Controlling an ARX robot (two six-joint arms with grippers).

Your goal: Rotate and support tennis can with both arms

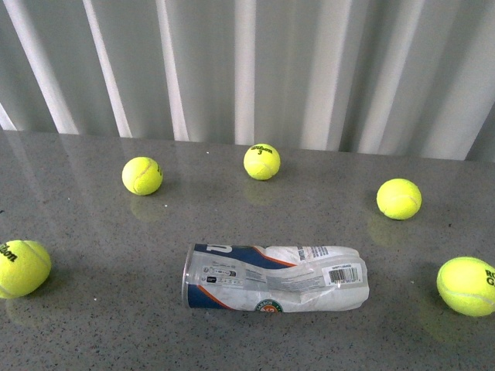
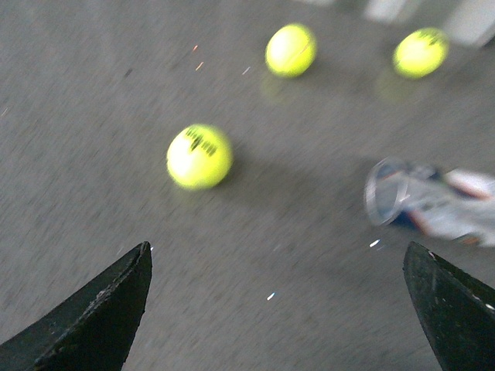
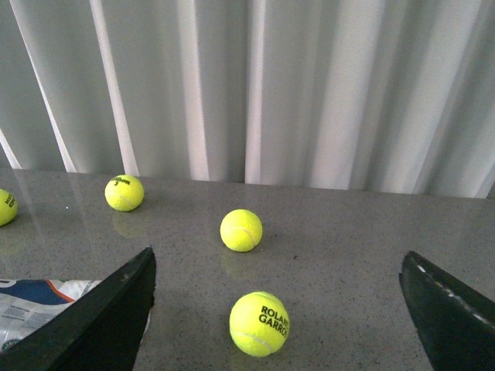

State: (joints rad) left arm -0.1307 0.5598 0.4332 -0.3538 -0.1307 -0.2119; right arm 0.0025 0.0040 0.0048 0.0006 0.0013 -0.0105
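The tennis can (image 1: 274, 277) lies on its side on the grey table, metal rim to the left, barcode end to the right. Neither arm shows in the front view. In the left wrist view the can (image 2: 433, 202) lies blurred, its rim end facing the camera, beyond the open left gripper (image 2: 278, 309), which is empty above bare table. In the right wrist view only a corner of the can (image 3: 39, 305) shows beside one finger of the open, empty right gripper (image 3: 278, 309).
Several yellow tennis balls lie around the can: one at the left edge (image 1: 22, 267), two at the back (image 1: 142, 175) (image 1: 261, 161), two on the right (image 1: 399, 199) (image 1: 467, 286). A ball (image 3: 260, 323) lies between the right fingers. A white corrugated wall (image 1: 247, 69) backs the table.
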